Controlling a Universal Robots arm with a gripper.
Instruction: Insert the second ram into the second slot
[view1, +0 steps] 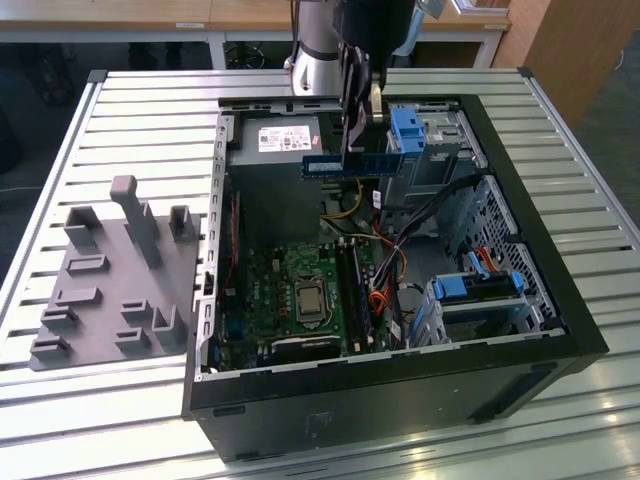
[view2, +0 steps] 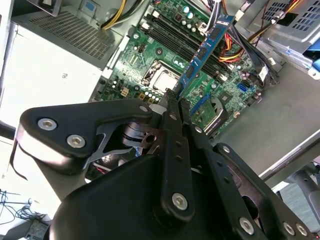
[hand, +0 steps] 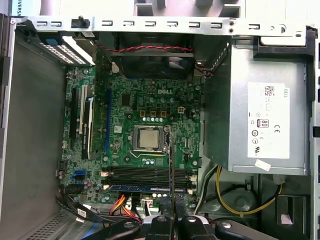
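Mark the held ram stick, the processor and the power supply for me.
second ram (view2: 205, 50), second wrist view, mid-length of the blue board.
processor (hand: 149, 138), first wrist view, centre of its metal lid.
power supply (hand: 235, 110), first wrist view, bare casing beside its label.

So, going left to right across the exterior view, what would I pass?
Grey plastic tray with upright posts → long thin blue ram stick, held in the black gripper → silver metal drive cage with blue handle.

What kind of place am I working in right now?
Probably a robotics lab bench: an open computer case sits on a slatted metal table, a grey moulded fixture beside it, and the gripper holds the second ram above the case.
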